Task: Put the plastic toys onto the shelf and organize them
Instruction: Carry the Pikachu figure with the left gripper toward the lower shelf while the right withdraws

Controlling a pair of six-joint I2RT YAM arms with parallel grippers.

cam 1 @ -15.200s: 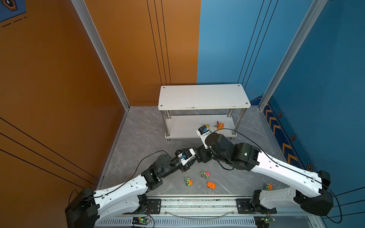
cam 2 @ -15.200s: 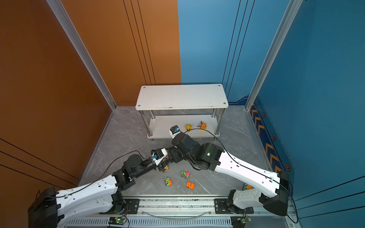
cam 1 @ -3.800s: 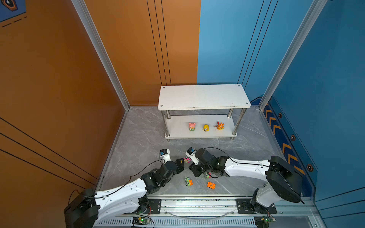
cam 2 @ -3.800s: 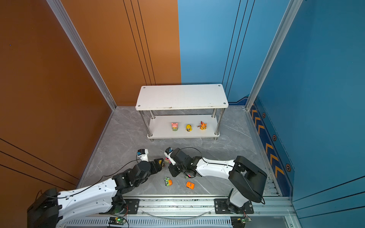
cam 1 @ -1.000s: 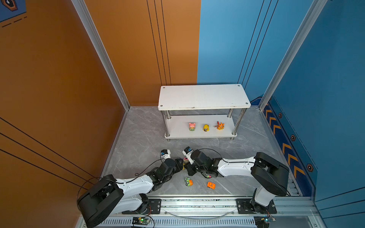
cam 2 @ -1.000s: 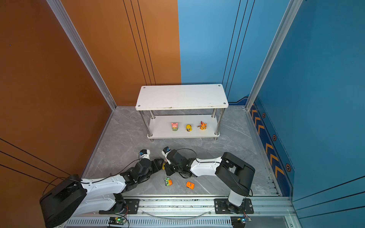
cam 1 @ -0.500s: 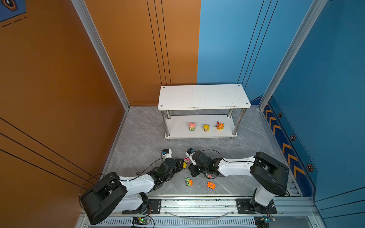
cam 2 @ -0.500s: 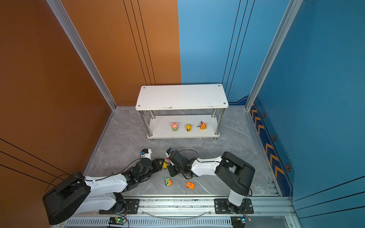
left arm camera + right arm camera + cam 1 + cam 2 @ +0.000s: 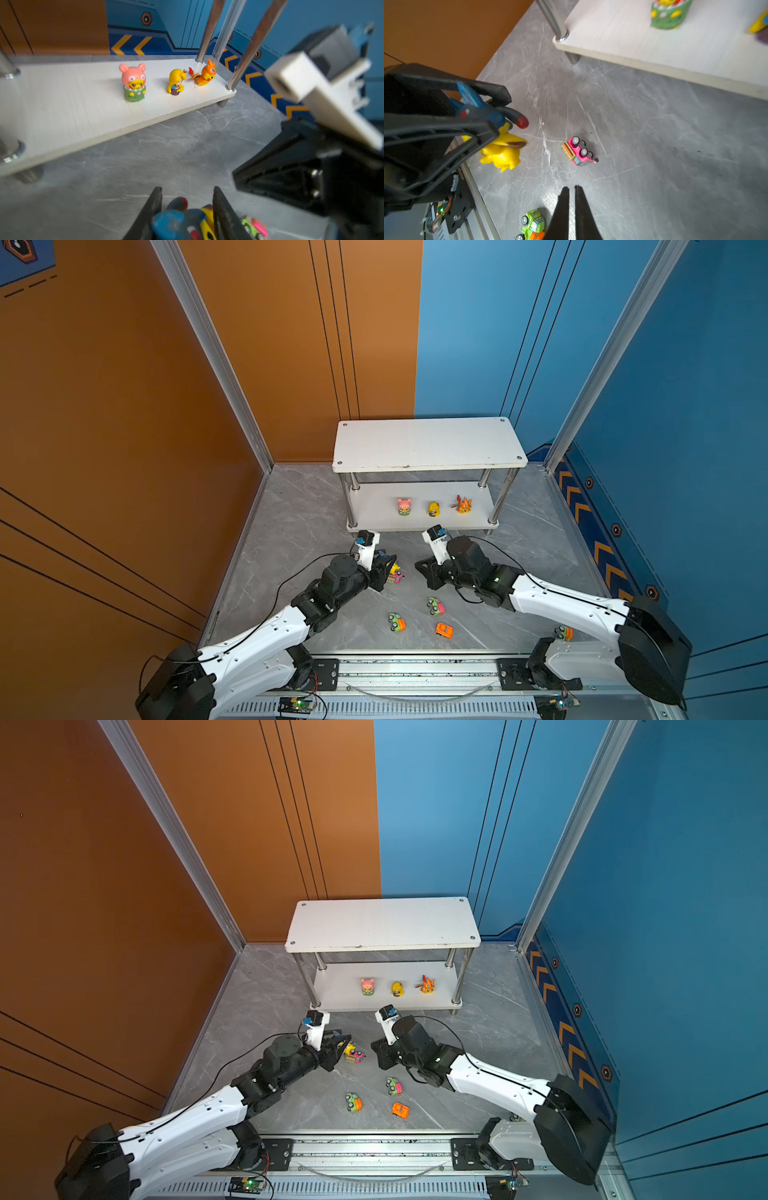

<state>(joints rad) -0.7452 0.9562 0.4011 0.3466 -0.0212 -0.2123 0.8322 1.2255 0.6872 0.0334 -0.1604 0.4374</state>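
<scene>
— Toys on the shelf (image 9: pixel 428 443), how many?
— Three, all on the lower board, in a row toward its right half: a pink figure (image 9: pixel 404 506), a yellow figure (image 9: pixel 433 509) and an orange figure (image 9: pixel 463 504), each upright and apart from its neighbour.
— And the left gripper (image 9: pixel 187 193)?
— It is well above the grey floor (image 9: pixel 291 522), in front of the shelf's left end, and its two black fingers (image 9: pixel 446 124) pinch a yellow and blue toy (image 9: pixel 502 153). The blue part sits between the fingers and the yellow body hangs out below them. The toy does not touch the floor.
— What lies nearby?
— A pink car (image 9: pixel 578 151) lies on the floor below the held toy, not touching it.
— The right gripper (image 9: pixel 572 188)?
— It is to the right of the pink car, near the shelf's front edge, pointing toward the left gripper. Its fingers are pressed almost together, only a thin slit between them, gripping nothing.
— The other cars?
— On the floor, closer to the robot's base: a green and pink car (image 9: pixel 435 606), a green and orange car (image 9: pixel 397 622) and an orange car (image 9: pixel 444 630), near each other but apart. In a top view one more small car (image 9: pixel 564 632) sits by the base of the right arm, well apart from the rest
</scene>
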